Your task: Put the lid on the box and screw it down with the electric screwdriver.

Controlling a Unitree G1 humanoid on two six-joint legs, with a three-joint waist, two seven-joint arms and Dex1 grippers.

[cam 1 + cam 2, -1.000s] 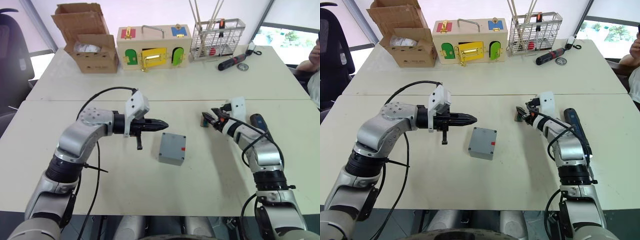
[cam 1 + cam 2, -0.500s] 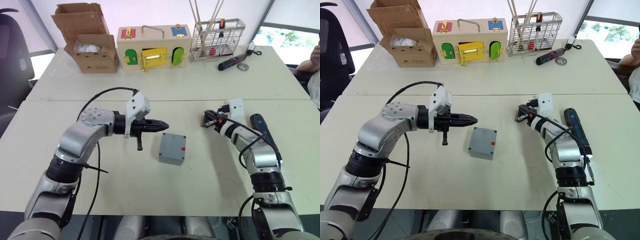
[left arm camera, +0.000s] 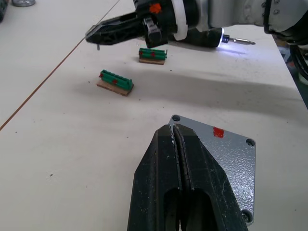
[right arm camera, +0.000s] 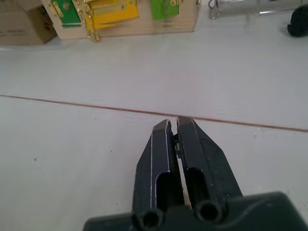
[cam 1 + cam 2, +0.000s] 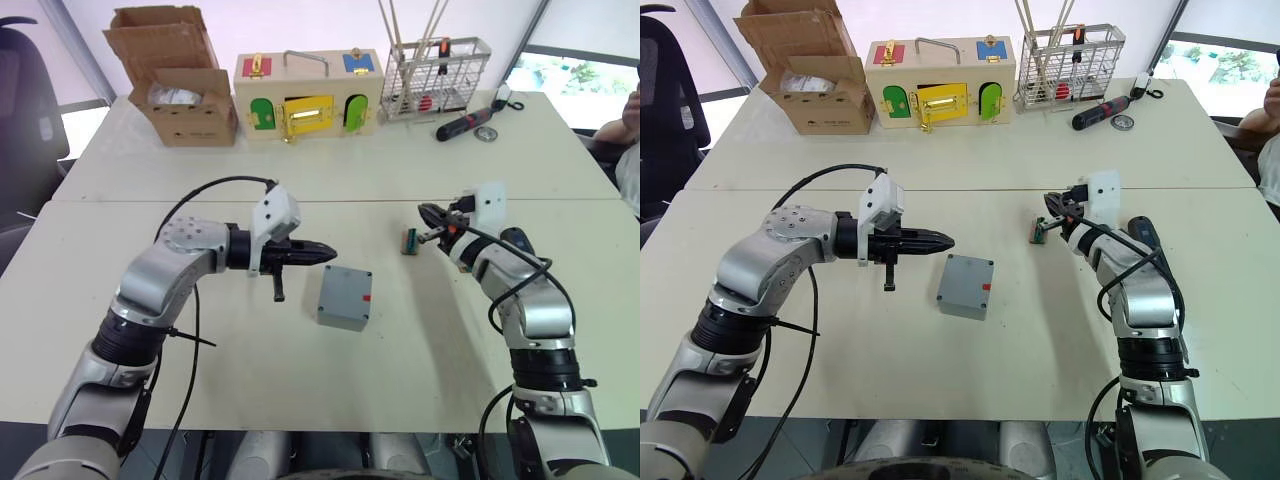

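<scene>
The grey box (image 5: 342,312) sits mid-table, closed by the lid (image 3: 219,163), whose flat top has corner holes and a red mark. My left gripper (image 5: 330,253) hovers shut and empty just left of the box, with its tip (image 3: 174,129) near the box's edge. My right gripper (image 5: 428,215) is raised above a small green block (image 5: 408,241). It is shut on a thin screw that pokes out under its tip (image 3: 97,45). The electric screwdriver (image 5: 1143,228) lies on the table beneath the right forearm, and its tip light (image 3: 222,41) glows.
A second green block (image 3: 152,54) lies near the first. At the back stand a cardboard box (image 5: 185,90), a wooden box with coloured doors (image 5: 305,95) and a wire rack (image 5: 437,75). A hand screwdriver (image 5: 462,124) lies beside the rack. A person's arm (image 5: 625,130) shows at the right edge.
My right gripper has lifted off the green block and closed. The left arm and the box have not moved.
</scene>
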